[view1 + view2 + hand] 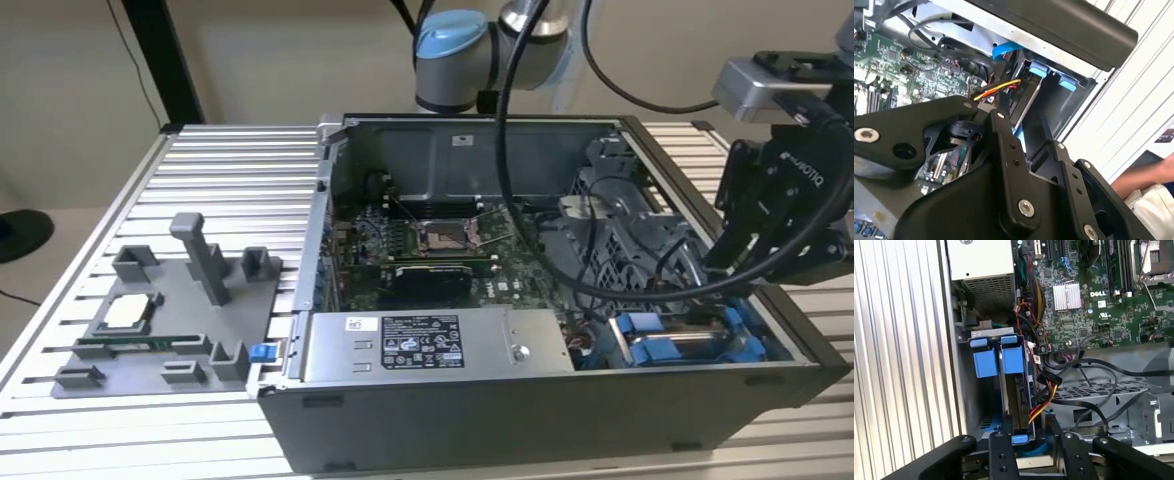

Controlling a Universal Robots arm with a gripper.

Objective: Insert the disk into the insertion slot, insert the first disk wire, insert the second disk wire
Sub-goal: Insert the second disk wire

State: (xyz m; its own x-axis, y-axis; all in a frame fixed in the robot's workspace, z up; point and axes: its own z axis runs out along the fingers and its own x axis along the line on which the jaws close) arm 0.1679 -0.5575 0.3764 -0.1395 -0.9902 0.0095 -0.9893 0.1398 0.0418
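Observation:
The disk [1018, 399] stands on edge inside the insertion slot [981, 405], a grey bay in the case corner with blue tabs [999, 360] at its mouth. In the exterior view the slot's blue tabs [667, 345] sit at the case's right front corner. A yellow, red and black wire bundle [1044, 405] runs along the disk's side; I cannot tell whether it is plugged in. My gripper [1029, 432] hovers over the disk's near end, open, one finger on each side of it. The second wrist view has the gripper [1021, 125] above the silver disk edge [1026, 102].
A grey labelled power-supply box [427, 345] lies beside the slot, with the motherboard [441, 240] behind it. Black cables [561, 270] hang across the case. A perforated grey cage [1094, 390] borders the bay. A grey fixture [147, 320] with parts sits at the exterior view's left. A person's sleeve [1149, 187] is nearby.

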